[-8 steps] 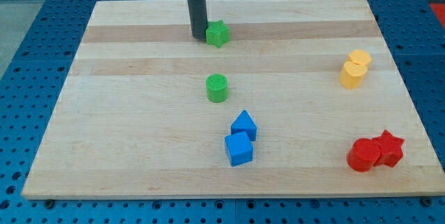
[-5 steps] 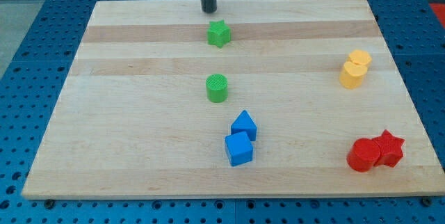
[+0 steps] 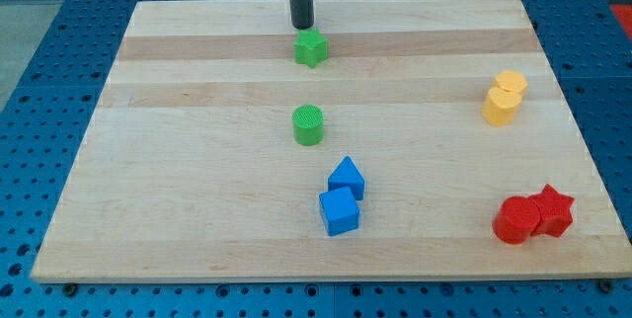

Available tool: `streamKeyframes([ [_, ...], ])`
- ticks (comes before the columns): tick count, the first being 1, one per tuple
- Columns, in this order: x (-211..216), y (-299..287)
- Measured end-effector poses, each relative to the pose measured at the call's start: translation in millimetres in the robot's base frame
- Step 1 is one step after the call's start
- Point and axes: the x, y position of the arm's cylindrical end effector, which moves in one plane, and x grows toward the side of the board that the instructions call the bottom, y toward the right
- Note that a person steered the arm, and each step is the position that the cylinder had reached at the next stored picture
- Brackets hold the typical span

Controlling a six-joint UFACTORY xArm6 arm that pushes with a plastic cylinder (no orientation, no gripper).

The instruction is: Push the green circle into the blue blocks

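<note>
My tip [image 3: 301, 26] is a bare rod end holding nothing, parked just above the green star [image 3: 310, 48] toward the view's top. The risk I see: the star sits between my tip and the green circle [image 3: 308, 124], so driving straight down would shove the star along too. The circle lies well below my tip, upright, ridged on top, apart from everything. The two blue blocks [image 3: 342, 198] wait further below, slightly to the view's right, so an off-centre push could slide the circle past them.
</note>
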Motion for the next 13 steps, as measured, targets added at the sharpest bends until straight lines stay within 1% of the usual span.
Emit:
streamKeyframes([
  [2,23,3],
  [3,42,3],
  [11,251,3],
  [13,274,3],
])
